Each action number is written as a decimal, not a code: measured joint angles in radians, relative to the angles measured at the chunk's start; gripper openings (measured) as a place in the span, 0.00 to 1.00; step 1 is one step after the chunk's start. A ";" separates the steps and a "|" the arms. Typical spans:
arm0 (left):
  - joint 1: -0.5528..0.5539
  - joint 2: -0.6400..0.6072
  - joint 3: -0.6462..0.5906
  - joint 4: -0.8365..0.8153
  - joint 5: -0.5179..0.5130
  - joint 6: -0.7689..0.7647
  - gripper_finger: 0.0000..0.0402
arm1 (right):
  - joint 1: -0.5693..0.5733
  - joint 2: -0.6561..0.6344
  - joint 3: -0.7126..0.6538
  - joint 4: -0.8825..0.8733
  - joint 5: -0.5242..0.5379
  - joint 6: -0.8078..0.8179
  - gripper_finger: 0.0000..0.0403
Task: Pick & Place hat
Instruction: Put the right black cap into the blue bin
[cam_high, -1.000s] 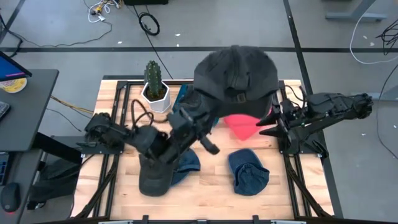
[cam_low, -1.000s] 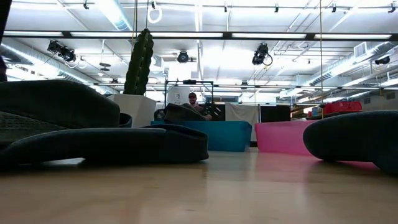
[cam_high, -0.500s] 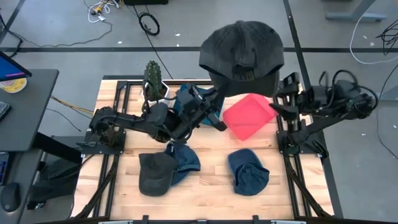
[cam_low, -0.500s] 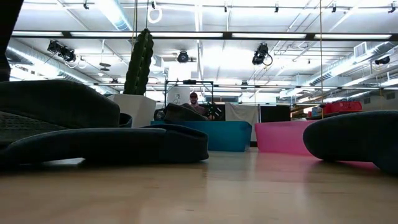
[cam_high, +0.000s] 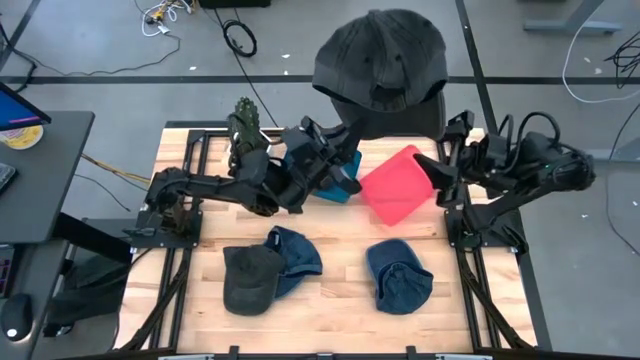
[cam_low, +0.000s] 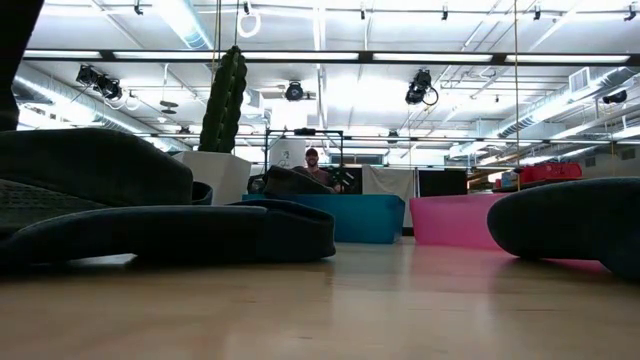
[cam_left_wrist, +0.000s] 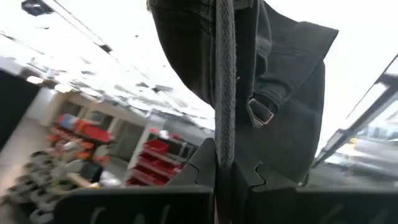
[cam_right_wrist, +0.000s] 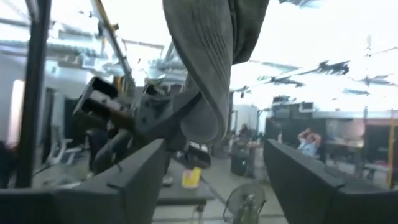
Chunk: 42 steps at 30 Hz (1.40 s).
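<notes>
Left gripper (cam_left_wrist: 217, 174) pinches grey hat (cam_high: 380, 65), partly hiding blue bin

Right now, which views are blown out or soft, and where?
Left wrist view: bright background washes out around the dark cap clamped in the left pincer. Right wrist view: ceiling glare, the cap brim soft. Low view: near hats blurred, ceiling lights bright. High view: evenly lit, no glare.
</notes>
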 joint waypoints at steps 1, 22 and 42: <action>0.006 0.000 0.000 0.001 0.026 -0.013 0.03 | -0.003 0.016 0.000 0.038 0.003 -0.011 0.72; 0.041 0.000 0.000 -0.011 0.123 -0.080 0.03 | -0.092 0.122 0.000 0.328 0.007 -0.059 0.47; 0.041 0.000 0.000 -0.047 0.098 -0.120 0.13 | -0.099 0.117 0.000 0.303 -0.012 -0.272 0.02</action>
